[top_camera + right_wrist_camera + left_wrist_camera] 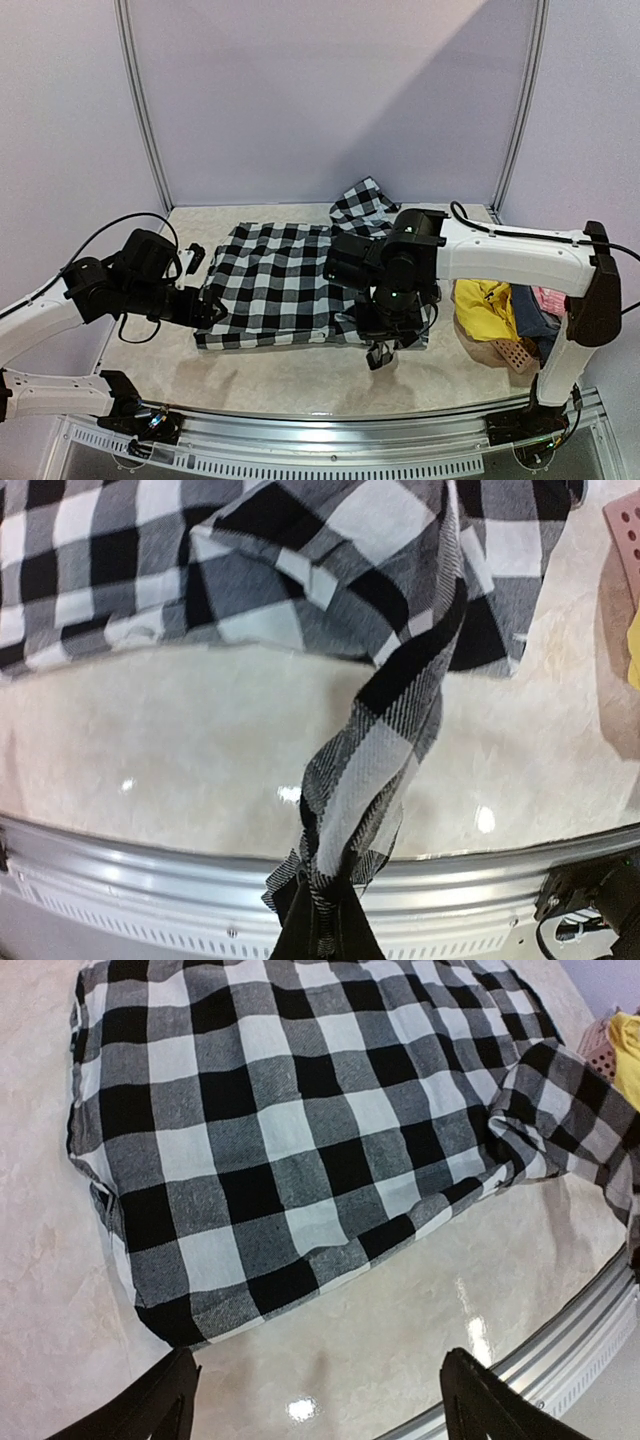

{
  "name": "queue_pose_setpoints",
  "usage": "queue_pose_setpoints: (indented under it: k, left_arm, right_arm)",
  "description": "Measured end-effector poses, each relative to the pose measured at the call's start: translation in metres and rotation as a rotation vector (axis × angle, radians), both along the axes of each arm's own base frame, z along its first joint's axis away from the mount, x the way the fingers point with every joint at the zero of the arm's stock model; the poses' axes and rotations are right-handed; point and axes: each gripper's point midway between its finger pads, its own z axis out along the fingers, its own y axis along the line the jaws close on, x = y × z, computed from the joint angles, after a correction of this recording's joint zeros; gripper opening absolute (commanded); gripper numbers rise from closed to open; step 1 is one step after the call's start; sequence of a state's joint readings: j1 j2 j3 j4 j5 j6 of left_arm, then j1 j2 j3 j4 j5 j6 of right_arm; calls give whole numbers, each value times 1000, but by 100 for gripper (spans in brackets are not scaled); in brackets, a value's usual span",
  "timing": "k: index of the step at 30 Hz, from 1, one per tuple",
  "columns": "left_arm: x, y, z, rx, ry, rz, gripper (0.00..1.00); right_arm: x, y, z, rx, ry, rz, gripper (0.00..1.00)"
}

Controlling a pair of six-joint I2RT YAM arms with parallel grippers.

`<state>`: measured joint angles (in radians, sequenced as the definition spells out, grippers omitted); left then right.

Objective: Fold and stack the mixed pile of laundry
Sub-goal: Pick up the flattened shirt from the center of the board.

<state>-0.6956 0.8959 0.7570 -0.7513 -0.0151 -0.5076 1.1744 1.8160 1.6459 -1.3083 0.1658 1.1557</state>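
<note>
Top external view puts the checked shirt [275,285] in the middle of the table [300,385]. Its body is spread flat as a rough rectangle, and one sleeve [362,203] lies out toward the far edge. The shirt's end toward the right edge is bunched. In the right wrist view a strip of the checked cloth is drawn out from there to the right claw [318,920], whose jaws are pinched tight on it. The left claw [315,1405] hangs just off the shirt's left end, jaws wide with nothing between them, over bare table.

The remainder of the mixed laundry pile sits at the right edge of the table, apart from the shirt's body. It consists of a yellow garment [485,300], a pink garment [548,297] and a blue-grey garment [530,335], heaped loosely on and around a salmon basket [510,357]. The right arm hides part of the heap, so how these pieces overlap cannot be told.

By my reading the task is in its early part. Only the first garment is laid out, and it looks to be still being spread out, not yet folded. No folded stack shows anywhere. Left to do are finishing the spreading, folding the shirt and setting it down as the base of a stack. The three heaped garments must then each be pulled out, flattened, folded and stacked.
</note>
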Motion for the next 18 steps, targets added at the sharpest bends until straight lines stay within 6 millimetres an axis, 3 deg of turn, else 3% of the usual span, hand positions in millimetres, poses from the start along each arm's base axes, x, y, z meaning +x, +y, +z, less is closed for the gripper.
queue_pose_setpoints:
  k: [2,10,18]
  left_arm:
    - [-1,3,-1,5,9,17,99]
    - [-3,36,0,32,17,191,99]
    - [-8,64,-6,19,115,362,95]
  right_arm:
    - [-14,3,6,14,6,28,0]
    - [-76,20,20,76,64,118,0]
    - [-156,27,34,148,224,192,0]
